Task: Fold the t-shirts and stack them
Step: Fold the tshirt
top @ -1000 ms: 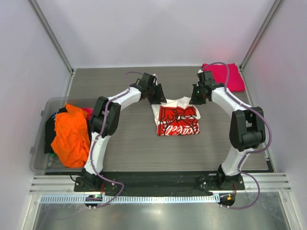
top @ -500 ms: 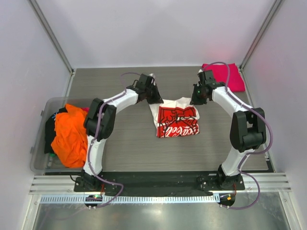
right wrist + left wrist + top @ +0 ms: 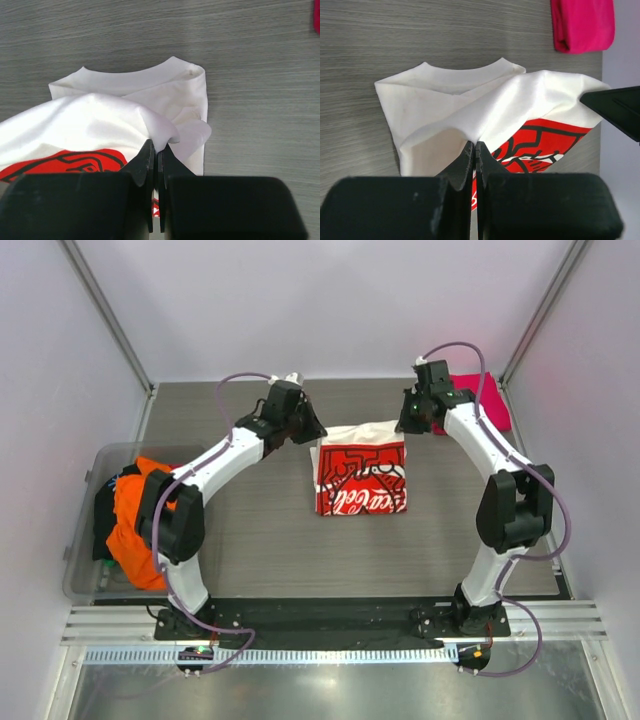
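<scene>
The white t-shirt with a red panel of white script [image 3: 362, 472] lies at the table's middle, its far edge lifted. My left gripper [image 3: 308, 432] is shut on its far left corner, the cloth pinched at the fingertips in the left wrist view [image 3: 476, 144]. My right gripper [image 3: 406, 426] is shut on its far right corner, seen in the right wrist view [image 3: 158, 145]. A folded pink-red t-shirt [image 3: 478, 398] lies at the far right, also in the left wrist view [image 3: 582, 24]. An orange t-shirt [image 3: 140, 525] and a dark one [image 3: 104, 520] sit in the bin.
A clear plastic bin [image 3: 88, 540] stands at the left edge of the table. Metal frame posts rise at the back corners. The white walls close in on both sides.
Both grippers have moved toward the far side and apart, lifting the white shirt's edge. The shirt is now stretched flatter and wider, with the red panel spread out.
</scene>
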You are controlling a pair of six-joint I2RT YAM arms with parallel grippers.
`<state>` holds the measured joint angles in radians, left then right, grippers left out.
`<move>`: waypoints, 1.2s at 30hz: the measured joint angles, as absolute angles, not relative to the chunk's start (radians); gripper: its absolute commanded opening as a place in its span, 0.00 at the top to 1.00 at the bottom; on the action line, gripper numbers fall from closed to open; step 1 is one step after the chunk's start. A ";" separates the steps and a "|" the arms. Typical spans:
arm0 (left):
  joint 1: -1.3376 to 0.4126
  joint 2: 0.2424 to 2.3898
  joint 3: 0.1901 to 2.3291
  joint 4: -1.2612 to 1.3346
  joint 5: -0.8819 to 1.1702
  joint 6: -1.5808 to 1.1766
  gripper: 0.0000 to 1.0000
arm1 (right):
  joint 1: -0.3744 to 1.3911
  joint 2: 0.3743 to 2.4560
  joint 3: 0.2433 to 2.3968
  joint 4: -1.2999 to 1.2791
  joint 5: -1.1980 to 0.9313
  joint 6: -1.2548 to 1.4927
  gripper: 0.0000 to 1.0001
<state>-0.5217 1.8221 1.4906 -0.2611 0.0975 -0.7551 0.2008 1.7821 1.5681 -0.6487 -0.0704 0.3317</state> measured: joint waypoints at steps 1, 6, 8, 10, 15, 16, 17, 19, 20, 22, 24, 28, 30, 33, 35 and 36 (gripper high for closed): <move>-0.522 1.822 1.488 -0.268 0.092 -0.753 1.00 | 0.201 1.798 1.579 -0.651 -0.071 0.331 0.99; -0.520 1.842 1.489 -0.284 0.070 -0.742 1.00 | 0.201 1.910 1.633 -0.659 -0.076 0.326 0.99; -0.516 1.863 1.495 -0.293 0.064 -0.736 1.00 | 0.201 1.962 1.668 -0.666 -0.081 0.326 0.98; -0.509 1.890 1.509 -0.304 0.054 -0.731 0.99 | 0.201 2.012 1.714 -0.675 -0.086 0.324 0.81; -0.461 2.021 1.638 -0.366 0.043 -0.715 0.37 | 0.201 2.151 1.888 -0.688 -0.087 0.319 0.10; -0.444 2.070 1.696 -0.381 0.051 -0.722 0.33 | 0.201 2.187 1.944 -0.699 -0.084 0.315 0.09; -0.429 2.112 1.747 -0.394 0.059 -0.722 0.29 | 0.201 2.219 1.994 -0.706 -0.081 0.313 0.08; -0.395 2.193 1.848 -0.443 0.078 -0.719 0.28 | 0.201 2.256 2.059 -0.712 -0.074 0.316 0.07; -0.384 2.212 1.870 -0.459 0.081 -0.716 0.28 | 0.201 2.259 2.066 -0.716 -0.072 0.316 0.07; -0.363 2.212 1.869 -0.500 0.080 -0.711 0.29 | 0.204 2.244 2.057 -0.726 -0.062 0.316 0.07; -0.353 2.185 1.841 -0.511 0.075 -0.707 0.32 | 0.206 2.212 2.014 -0.724 -0.052 0.320 0.09; -0.373 2.074 1.732 -0.517 0.077 -0.708 0.36 | 0.221 2.092 1.843 -0.694 -0.083 0.350 0.21; -0.399 2.030 1.706 -0.513 0.089 -0.710 0.37 | 0.231 2.032 1.753 -0.670 -0.137 0.373 0.33; -0.450 2.000 1.696 -0.491 0.116 -0.723 0.39 | 0.239 1.989 1.661 -0.620 -0.215 0.398 0.49; -0.484 2.001 1.693 -0.459 0.144 -0.731 0.41 | 0.243 1.994 1.635 -0.593 -0.252 0.407 0.61; -0.500 2.006 1.687 -0.444 0.161 -0.737 0.41 | 0.242 2.000 1.624 -0.584 -0.263 0.407 0.65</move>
<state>-0.4999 2.0060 1.6867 -0.4438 0.1612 -0.7368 0.2424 2.0003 1.6241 -0.5842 -0.2634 0.4072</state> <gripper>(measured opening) 0.602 0.428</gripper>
